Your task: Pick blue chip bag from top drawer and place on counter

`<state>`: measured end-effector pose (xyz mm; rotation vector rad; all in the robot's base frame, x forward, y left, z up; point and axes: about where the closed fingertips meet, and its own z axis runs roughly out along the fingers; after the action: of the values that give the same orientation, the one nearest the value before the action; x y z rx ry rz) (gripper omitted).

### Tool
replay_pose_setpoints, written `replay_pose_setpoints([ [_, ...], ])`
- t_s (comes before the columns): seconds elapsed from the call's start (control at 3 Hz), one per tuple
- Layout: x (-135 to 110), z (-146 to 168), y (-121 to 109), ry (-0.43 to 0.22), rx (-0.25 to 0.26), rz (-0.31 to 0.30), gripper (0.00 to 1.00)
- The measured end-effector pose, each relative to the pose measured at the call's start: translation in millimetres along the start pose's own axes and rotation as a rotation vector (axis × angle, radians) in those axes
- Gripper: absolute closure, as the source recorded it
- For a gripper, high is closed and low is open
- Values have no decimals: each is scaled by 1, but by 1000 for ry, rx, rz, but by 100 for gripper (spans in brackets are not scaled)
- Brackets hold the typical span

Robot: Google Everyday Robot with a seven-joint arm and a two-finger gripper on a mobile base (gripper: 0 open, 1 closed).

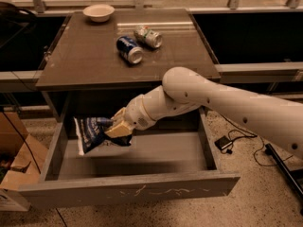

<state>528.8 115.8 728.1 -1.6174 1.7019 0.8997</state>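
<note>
A pale speckled floor (pixel 265 193) runs under everything, with dark recesses either side of the table. One thick white arm (pixel 227 98) reaches in from the right, crossing below the counter's front edge. The counter (pixel 90 60) is a glossy grey-brown slab catching the light. Beneath it one wide grey drawer (pixel 132 189) stands pulled out, with a plain floor and a scratched front panel. A single brown box (pixel 16 162) sits on the floor to its left. The bag (pixel 90 134) is dark navy with white lettering and pale edges, crumpled. It hangs over the drawer's left end, seemingly clear of the drawer floor. The gripper (pixel 118 126) sits at the bag's right side with its tan jaws clenched on it. Two cans lie on their sides mid-counter, a blue can (pixel 129 49) just beside a silvery-green can (pixel 147 37). One white bowl (pixel 98 12) stands at the back left. Dark cables (pixel 232 141) trail on the floor at the right.
</note>
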Motion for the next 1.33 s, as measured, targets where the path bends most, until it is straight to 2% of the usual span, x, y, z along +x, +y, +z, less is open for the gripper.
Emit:
replay_pose_setpoints([
  [0.33,-37,-76,-6,-66,90,5,100],
  [0.67,-78,-157,-46,-100,247,-1,100],
  [1.0,-93,-200,-89,-107,361,29,100],
  [1.33,-98,-220,-139,-113,434,65,100],
])
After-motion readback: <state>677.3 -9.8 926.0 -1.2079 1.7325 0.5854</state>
